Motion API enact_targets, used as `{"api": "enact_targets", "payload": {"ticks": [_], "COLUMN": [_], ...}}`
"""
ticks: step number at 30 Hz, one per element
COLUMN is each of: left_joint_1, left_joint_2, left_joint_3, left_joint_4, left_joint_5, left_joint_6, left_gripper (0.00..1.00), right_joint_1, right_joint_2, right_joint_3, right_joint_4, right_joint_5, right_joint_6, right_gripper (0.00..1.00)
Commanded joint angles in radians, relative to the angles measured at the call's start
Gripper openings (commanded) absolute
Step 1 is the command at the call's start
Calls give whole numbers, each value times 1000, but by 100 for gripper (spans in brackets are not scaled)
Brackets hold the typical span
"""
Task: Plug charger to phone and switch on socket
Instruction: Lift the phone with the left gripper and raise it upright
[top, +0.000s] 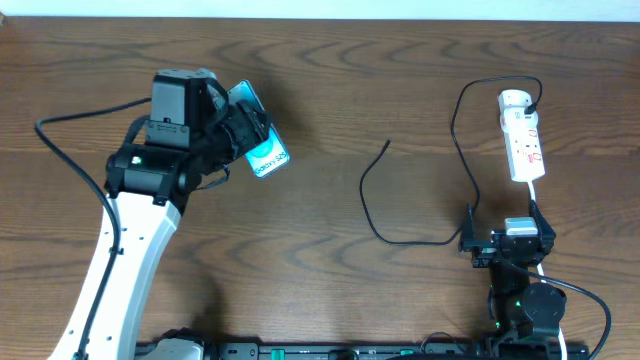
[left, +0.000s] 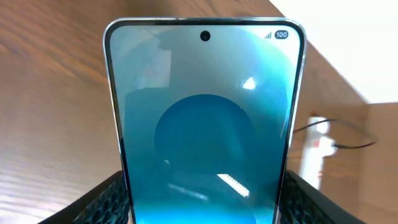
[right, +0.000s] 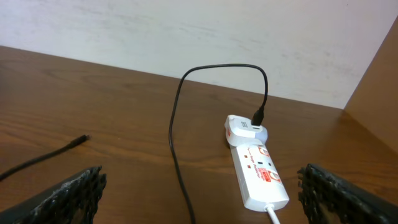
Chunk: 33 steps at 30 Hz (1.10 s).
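My left gripper (top: 240, 135) is shut on the phone (top: 262, 140), holding it tilted above the table at the left; its cyan-teal screen (left: 205, 124) fills the left wrist view between the two fingers. The black charger cable (top: 380, 215) lies on the table in the middle, its small plug tip (top: 387, 143) free, its other end on a white adapter plugged into the socket (top: 524, 140) at the far right. My right gripper (top: 506, 240) is open and empty, just in front of the socket (right: 258, 171). The cable (right: 177, 130) runs on the table below its fingers.
The socket's white cord (top: 537, 215) runs back toward my right arm. A light wall (right: 186, 31) bounds the table's far edge. The left arm's own black cable (top: 70, 150) loops over the table at the left.
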Motion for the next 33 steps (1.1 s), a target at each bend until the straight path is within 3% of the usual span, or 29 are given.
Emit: {"api": "enact_targets", "payload": {"ticks": [1, 9, 18, 25, 33], "left_joint_1": [45, 178, 310, 320, 320], "left_joint_2": [-17, 8, 142, 228, 233], "left_joint_3": [-5, -5, -5, -5, -5], "left_joint_4": [20, 70, 113, 112, 113], "left_joint_5": [150, 432, 726, 756, 706], "left_joint_6": [-142, -183, -320, -456, -736], "left_gripper": [7, 7, 7, 7, 7], "right_joint_1": [6, 6, 6, 6, 6], "right_joint_2": [-5, -5, -5, -5, -5], "right_joint_3": [-2, -1, -1, -2, -2], "right_joint_4": [-3, -3, -3, -3, -3], "right_joint_5": [0, 0, 0, 0, 0], "right_joint_6": [-11, -11, -11, -11, -11], "right_gripper": [99, 99, 99, 99, 99]}}
